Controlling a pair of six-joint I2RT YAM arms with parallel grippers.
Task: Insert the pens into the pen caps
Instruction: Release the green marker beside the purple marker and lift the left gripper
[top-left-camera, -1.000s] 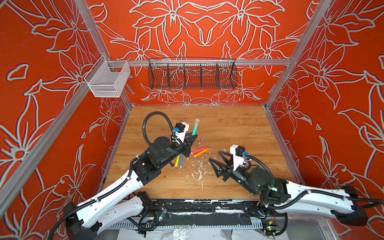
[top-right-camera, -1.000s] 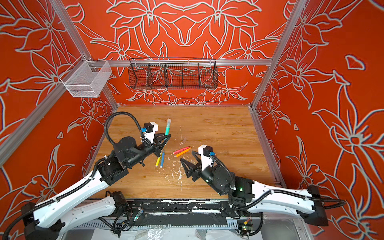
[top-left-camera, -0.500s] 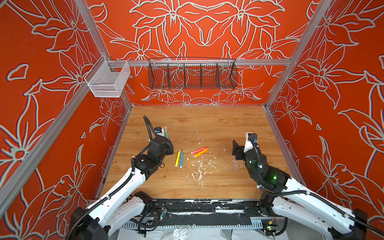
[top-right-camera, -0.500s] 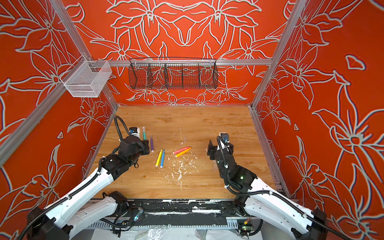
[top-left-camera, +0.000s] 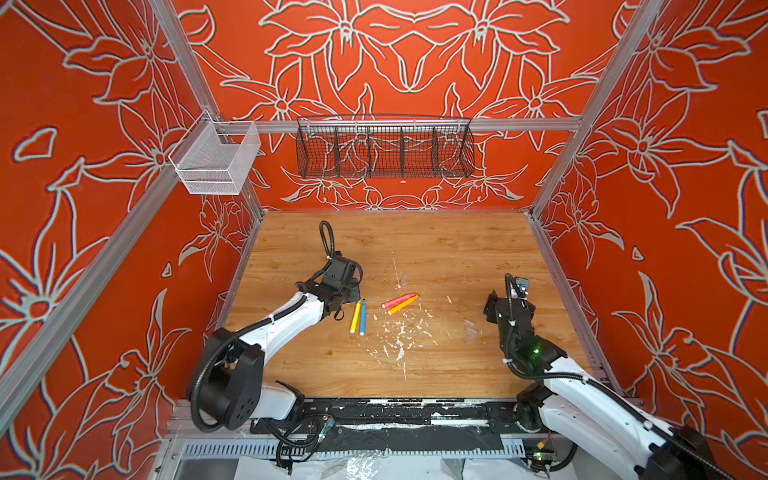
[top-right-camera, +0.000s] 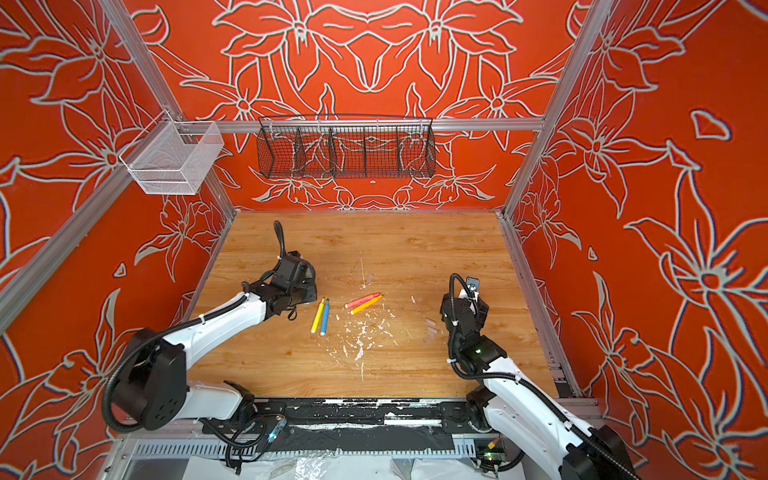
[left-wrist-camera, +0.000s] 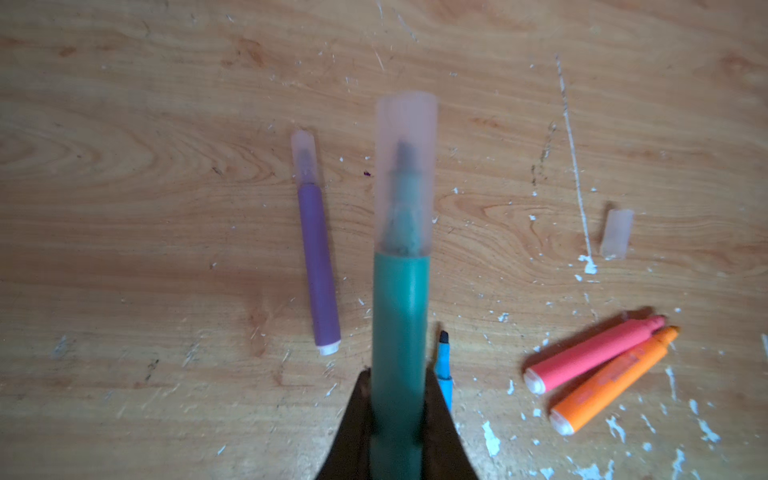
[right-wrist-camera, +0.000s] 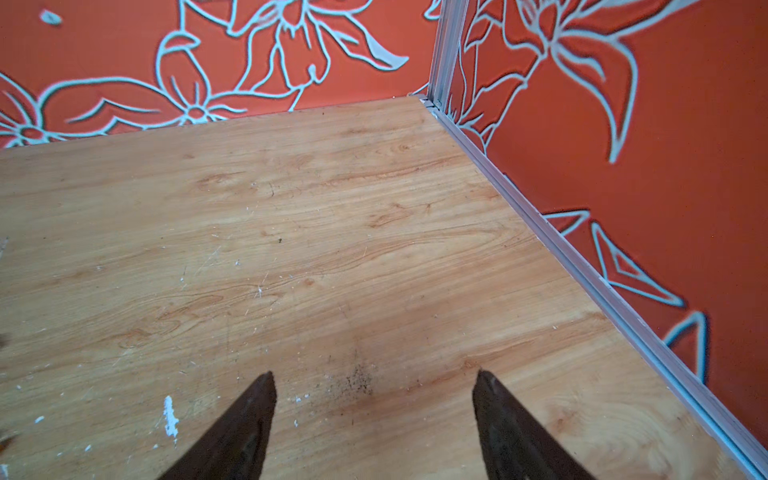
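My left gripper (left-wrist-camera: 399, 374) is shut on a green pen (left-wrist-camera: 400, 332) whose tip sits inside a clear pen cap (left-wrist-camera: 406, 174). Beside it a purple pen (left-wrist-camera: 318, 266) lies on the wood with a cap (left-wrist-camera: 303, 158) on its tip. In both top views the gripper (top-left-camera: 347, 286) hides these two. Yellow (top-left-camera: 355, 316) and blue (top-left-camera: 363, 318) pens lie side by side. Pink (top-left-camera: 398, 300) and orange (top-left-camera: 403, 305) pens lie uncapped to their right. A loose cap (left-wrist-camera: 617, 233) lies near them. My right gripper (right-wrist-camera: 374, 386) is open and empty over bare wood.
Faint clear caps (top-left-camera: 469, 326) lie on the wood left of the right arm (top-left-camera: 515, 328). White paint flecks (top-left-camera: 399, 336) dot the table's middle. A black wire basket (top-left-camera: 384, 145) hangs on the back rail and a white mesh bin (top-left-camera: 216, 160) on the left wall rail. The right wall rail (right-wrist-camera: 582, 266) runs close by.
Both arms came down from a raised meeting over the middle. The left carried the capped green pen leftward and low beside the purple pen. The right swung away to the right.
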